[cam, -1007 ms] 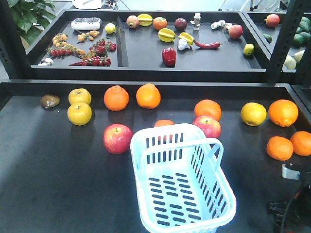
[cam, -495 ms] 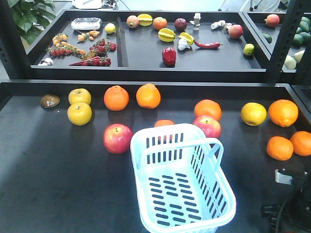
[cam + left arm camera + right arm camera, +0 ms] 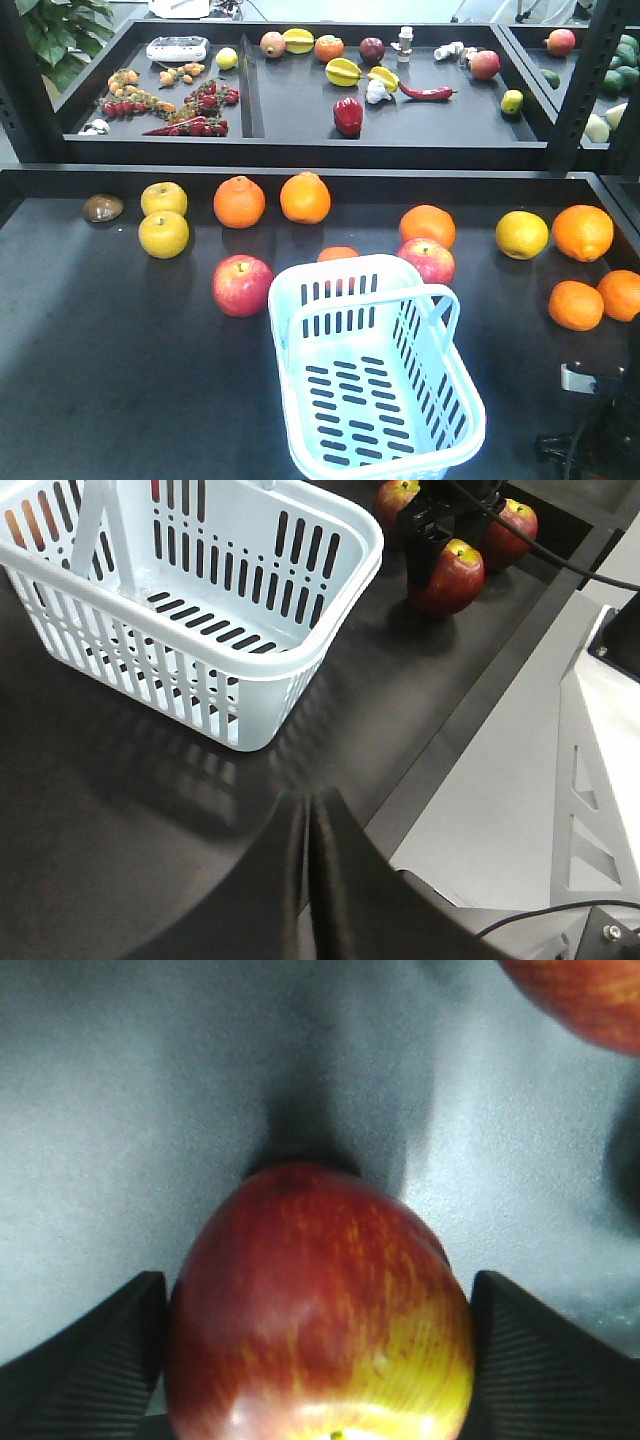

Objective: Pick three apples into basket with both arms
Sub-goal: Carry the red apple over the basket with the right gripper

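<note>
The left wrist view shows three dark red apples near the table's front edge, to the right of the pale blue basket [image 3: 215,600]. My right gripper [image 3: 440,555] hangs over the nearest apple [image 3: 452,580]. The other two apples [image 3: 397,497] [image 3: 512,532] lie just behind it. Close up, that apple [image 3: 320,1310] rests on the table and fills the space between my right gripper's open fingers [image 3: 90,1360], which stand close on either side. My left gripper [image 3: 310,815] is shut and empty, low over the table in front of the basket [image 3: 370,370]. Only the right arm [image 3: 600,425] enters the front view.
Two pinkish-red apples [image 3: 242,285] [image 3: 426,260] lie just behind the basket. Oranges [image 3: 576,305] [image 3: 428,225] and yellow fruits [image 3: 163,233] [image 3: 522,234] are scattered across the table. A raised shelf [image 3: 300,150] of produce runs along the back. The table's front edge [image 3: 480,710] is near.
In the front view the right arm has sunk lower at the bottom right corner. The basket and the fruit have not moved.
</note>
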